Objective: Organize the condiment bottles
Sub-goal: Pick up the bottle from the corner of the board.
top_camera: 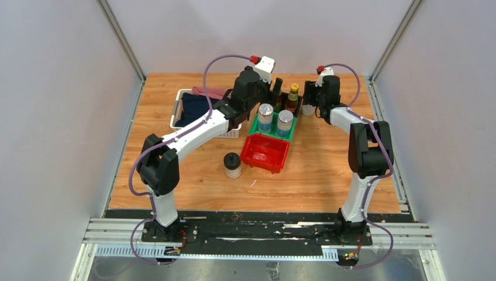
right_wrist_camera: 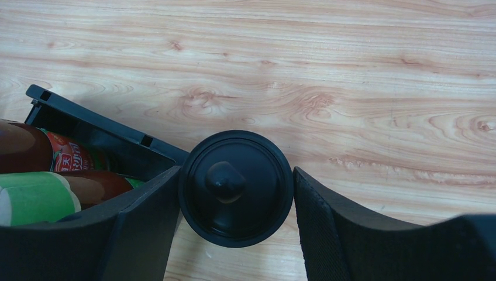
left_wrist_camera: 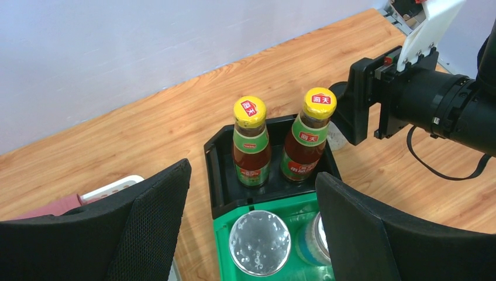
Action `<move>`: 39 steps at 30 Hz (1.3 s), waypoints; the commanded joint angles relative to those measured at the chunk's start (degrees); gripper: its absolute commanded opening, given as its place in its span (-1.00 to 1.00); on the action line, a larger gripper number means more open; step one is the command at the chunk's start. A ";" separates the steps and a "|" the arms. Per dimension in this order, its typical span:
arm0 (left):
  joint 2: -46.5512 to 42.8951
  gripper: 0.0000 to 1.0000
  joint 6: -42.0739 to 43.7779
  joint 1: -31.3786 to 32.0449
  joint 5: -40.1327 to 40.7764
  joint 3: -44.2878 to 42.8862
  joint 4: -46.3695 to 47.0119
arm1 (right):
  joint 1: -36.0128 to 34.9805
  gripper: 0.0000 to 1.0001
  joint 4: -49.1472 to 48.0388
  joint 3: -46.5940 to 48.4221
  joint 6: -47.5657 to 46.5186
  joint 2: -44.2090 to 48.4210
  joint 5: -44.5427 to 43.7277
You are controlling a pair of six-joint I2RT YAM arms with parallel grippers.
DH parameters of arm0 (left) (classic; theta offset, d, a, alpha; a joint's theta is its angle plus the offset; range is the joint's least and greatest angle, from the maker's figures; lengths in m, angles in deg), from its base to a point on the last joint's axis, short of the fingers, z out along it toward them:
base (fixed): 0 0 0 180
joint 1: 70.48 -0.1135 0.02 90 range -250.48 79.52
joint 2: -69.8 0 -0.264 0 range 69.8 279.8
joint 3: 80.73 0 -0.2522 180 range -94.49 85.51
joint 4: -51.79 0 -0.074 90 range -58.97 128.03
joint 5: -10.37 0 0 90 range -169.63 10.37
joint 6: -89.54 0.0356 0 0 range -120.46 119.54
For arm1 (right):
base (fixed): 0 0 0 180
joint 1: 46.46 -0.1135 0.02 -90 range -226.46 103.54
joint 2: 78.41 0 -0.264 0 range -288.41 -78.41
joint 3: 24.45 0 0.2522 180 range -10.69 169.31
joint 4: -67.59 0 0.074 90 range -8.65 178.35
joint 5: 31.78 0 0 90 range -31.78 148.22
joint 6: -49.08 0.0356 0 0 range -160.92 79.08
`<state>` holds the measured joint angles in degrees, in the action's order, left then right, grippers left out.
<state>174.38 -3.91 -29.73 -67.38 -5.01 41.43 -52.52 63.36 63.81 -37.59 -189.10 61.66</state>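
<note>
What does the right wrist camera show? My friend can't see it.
A black-lidded jar, seen from above, stands between the right gripper's two black fingers on a wooden table; whether they squeeze it is unclear. At the left, a black bin holds two sauce bottles.

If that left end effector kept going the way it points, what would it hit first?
Probably the back wall, passing over the yellow-capped sauce bottles standing in the black bin; depth is hard to judge.
</note>
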 commanded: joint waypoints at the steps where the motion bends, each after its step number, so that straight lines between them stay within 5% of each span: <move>1: 0.37 0.71 -0.34 0.47 0.14 0.83 2.06 | 0.94 0.36 1.47 0.43 -0.24 -0.93 -0.21; 7: 0.30 0.71 -0.27 0.47 0.19 0.87 2.06 | 0.97 -0.08 1.55 0.62 -0.17 -1.01 0.15; 11: 0.30 0.71 -0.16 0.47 0.45 1.00 2.08 | 0.97 -0.94 1.85 1.01 -0.14 -1.17 0.34; 12: 0.28 0.71 -0.16 0.49 0.53 1.04 2.05 | 0.97 -1.00 2.07 1.14 -0.11 -1.27 0.34; 39: -4.26 1.00 -0.92 0.47 6.33 2.58 2.45 | 0.97 -1.00 2.09 -0.60 -0.47 8.92 -0.72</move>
<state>173.68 -3.97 -29.73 -62.68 -3.78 42.57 -52.50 66.76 63.65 -37.76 -184.93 61.61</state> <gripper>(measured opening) 0.996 0.660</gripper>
